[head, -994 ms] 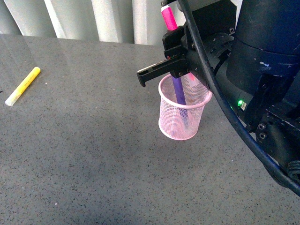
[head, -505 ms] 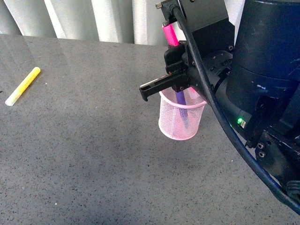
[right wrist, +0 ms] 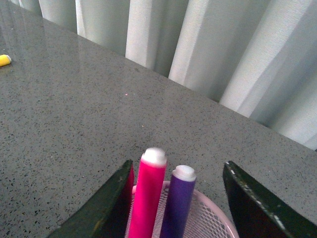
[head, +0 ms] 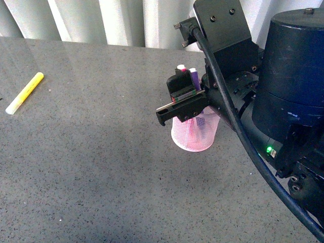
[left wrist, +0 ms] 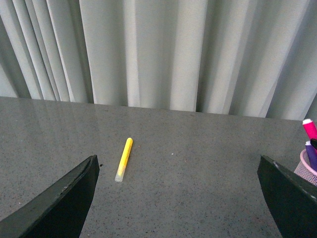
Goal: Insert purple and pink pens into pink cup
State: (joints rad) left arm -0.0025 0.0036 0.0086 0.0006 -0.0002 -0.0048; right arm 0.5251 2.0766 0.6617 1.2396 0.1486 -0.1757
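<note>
The pink cup (head: 195, 136) stands on the grey table with both pens upright in it. The pink pen (head: 180, 68) and the purple pen (head: 193, 74) stick out above its rim, side by side. My right gripper (head: 185, 104) hovers just over the cup, open, its jaws on either side of the pens without touching them. In the right wrist view the pink pen (right wrist: 148, 193) and the purple pen (right wrist: 178, 203) rise from the cup (right wrist: 213, 220) inside my right gripper (right wrist: 178, 171). My left gripper (left wrist: 181, 198) is open and empty; the cup (left wrist: 306, 171) shows at the edge of its view.
A yellow marker (head: 24, 92) lies far left on the table, also in the left wrist view (left wrist: 124, 158). White curtains hang behind the table's far edge. The right arm's dark base (head: 293, 101) fills the right side.
The pink pen, held high in my right gripper before, now stands in the cup beside the purple pen. The right gripper has let go and moved lower.
</note>
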